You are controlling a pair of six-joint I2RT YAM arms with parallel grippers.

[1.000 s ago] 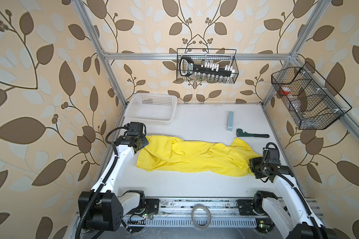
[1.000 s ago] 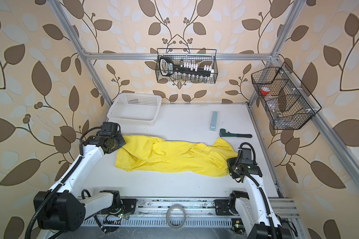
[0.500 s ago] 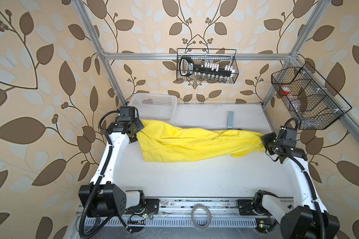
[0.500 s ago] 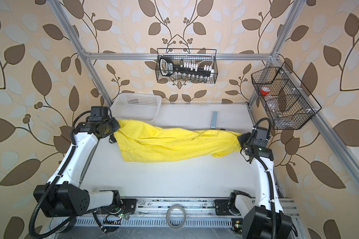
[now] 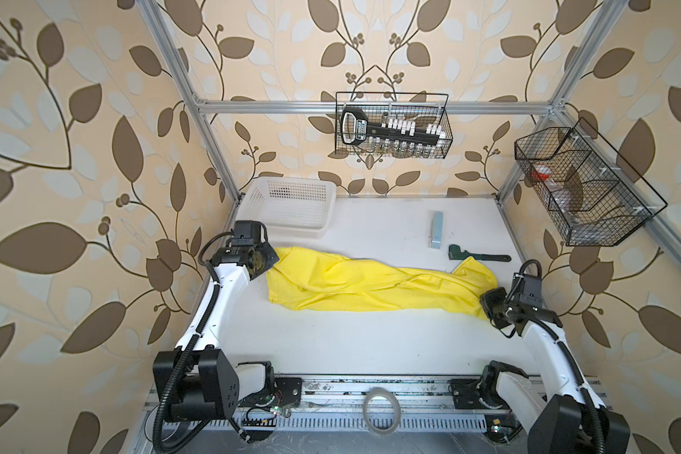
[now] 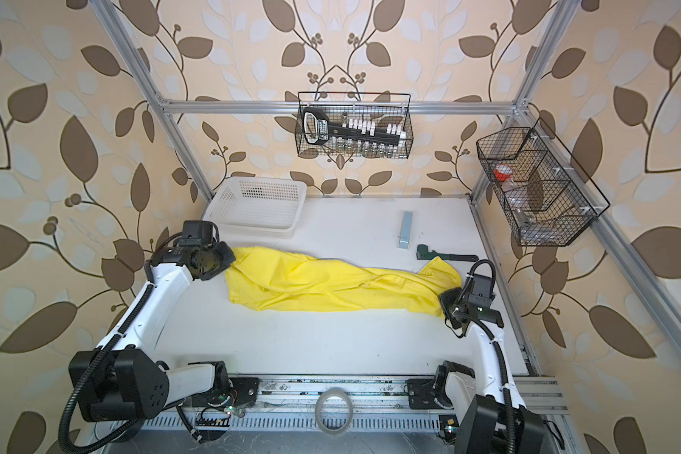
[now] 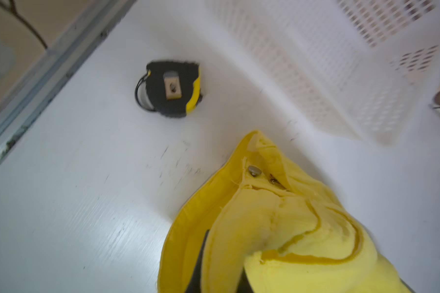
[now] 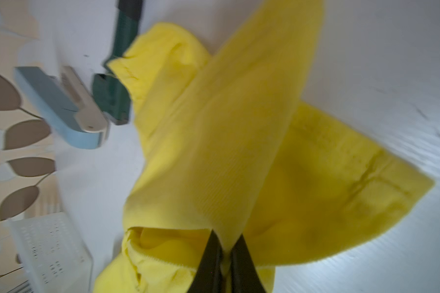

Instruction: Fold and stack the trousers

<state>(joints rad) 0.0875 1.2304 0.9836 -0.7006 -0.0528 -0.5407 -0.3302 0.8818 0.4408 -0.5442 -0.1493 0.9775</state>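
Change over the last second: the trousers (image 5: 378,287) go from lying wrinkled across the table, to a taut span lifted toward the back wall, to lying stretched on the middle of the table (image 5: 370,353). My reading is a shake-out and lay-flat. The cloth is still twisted and wrinkled, so no fold has begun.

Left gripper (image 5: 261,261): jaws closed on the waistband; the metal button (image 7: 254,170) shows just beyond them.

Right gripper (image 8: 225,243): jaws narrow, pinching a leg end.

Long axis: left-right across the table, with the waist pointing toward the left arm and the hems toward the right arm. One hem corner overlaps the green pipe wrench (image 5: 482,258). The white basket (image 5: 323,188) stands behind the waist end, apart from it.
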